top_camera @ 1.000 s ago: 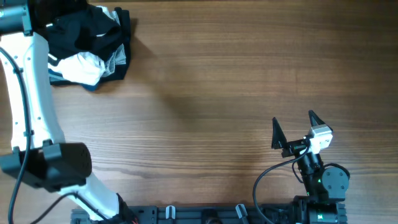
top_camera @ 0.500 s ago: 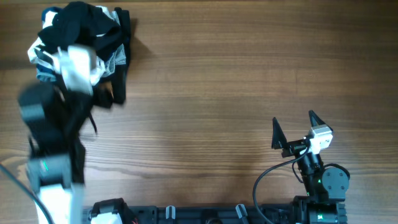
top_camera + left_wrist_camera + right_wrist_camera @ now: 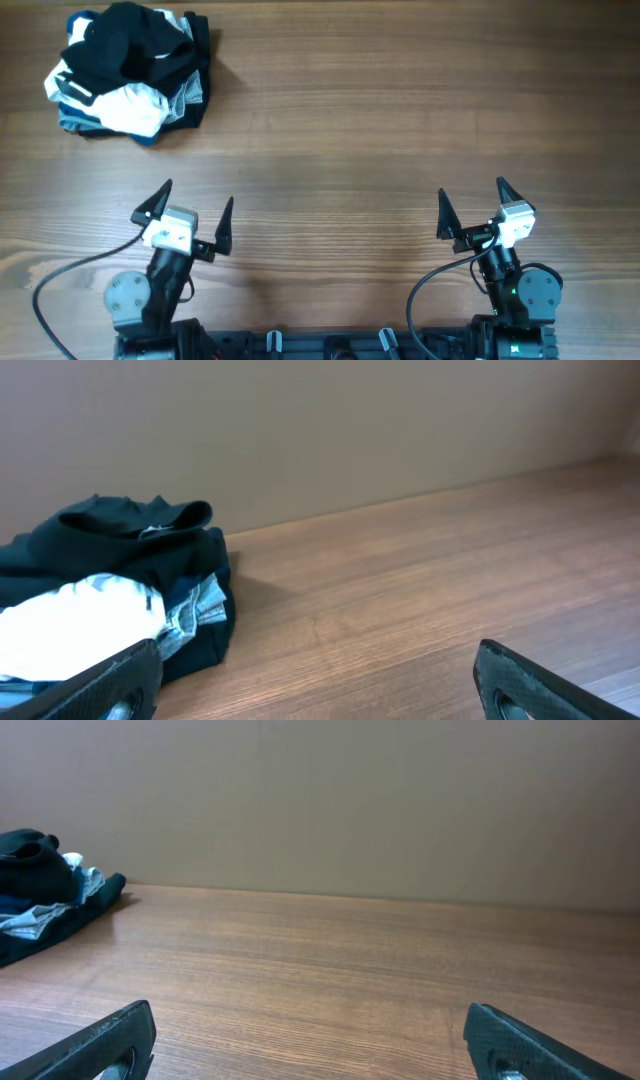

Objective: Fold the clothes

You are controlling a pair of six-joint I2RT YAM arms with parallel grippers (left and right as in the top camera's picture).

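Black garment [image 3: 128, 42] recorded in upper left of the overhead frame, bunched in a crumpled heap, no long axis to be made out. Fabric thin, soft, plain. It is heaped over a white garment [image 3: 130, 108] and a blue garment [image 3: 203, 608], all on the wooden worktop [image 3: 380, 110]. Left hand [image 3: 197, 200], lower left, is judged nearer: garment lies up-frame of it, well apart. Fingers spread wide, nothing held. Right hand [image 3: 471, 195], lower right, likewise spread and empty.

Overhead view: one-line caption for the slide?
Left gripper and right gripper open and empty at the near table edge; black garment crumpled atop other clothes in the far-left corner.
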